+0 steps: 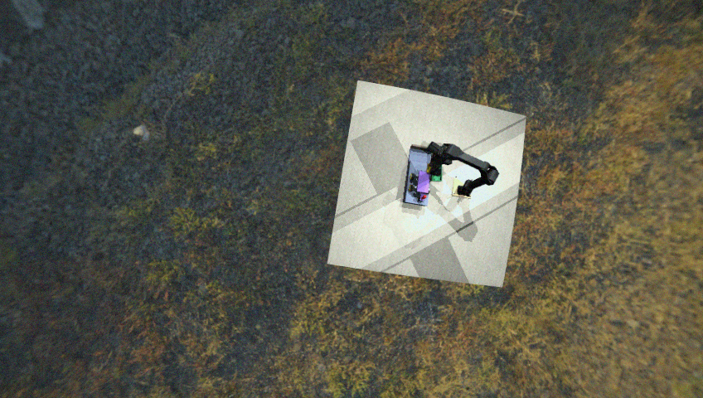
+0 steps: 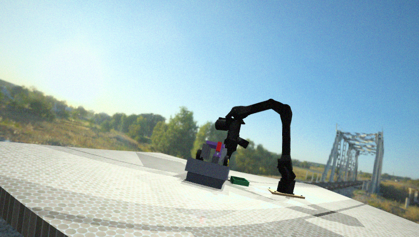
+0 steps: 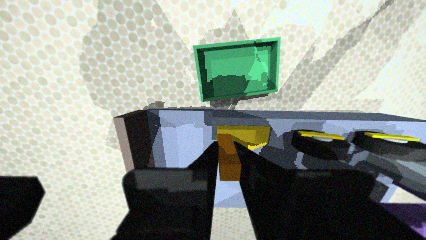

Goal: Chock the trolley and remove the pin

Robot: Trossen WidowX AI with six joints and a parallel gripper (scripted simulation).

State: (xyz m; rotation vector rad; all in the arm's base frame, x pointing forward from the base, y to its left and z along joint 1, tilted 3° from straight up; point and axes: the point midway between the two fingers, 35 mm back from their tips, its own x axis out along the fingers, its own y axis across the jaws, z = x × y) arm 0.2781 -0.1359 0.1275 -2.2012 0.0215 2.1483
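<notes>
My gripper [image 3: 224, 145] [image 2: 229, 158] is shut on the orange handle of the yellow chock [image 3: 252, 135], low over the ramp [image 1: 419, 158] [image 2: 205, 166] [image 3: 182, 135]. Contact between chock and ramp is unclear. In the wrist view the chock is left of the nearest wheel [image 3: 320, 146], with a small gap showing. The purple-topped trolley [image 1: 424, 182] [image 3: 416, 216] stands on the ramp. The red-headed stop pin [image 1: 424, 196] [image 2: 218, 146] is at its uphill end. The green tray [image 1: 436, 177] [image 2: 239, 180] [image 3: 232, 65] is empty, beside the ramp.
A dark end wall [image 3: 134, 142] stands at the ramp's downhill end, left in the wrist view. A second wheel [image 3: 390, 145] is further right. The arm's base [image 1: 463, 189] [image 2: 286, 186] stands beyond the tray from the ramp. Shadows cross the table.
</notes>
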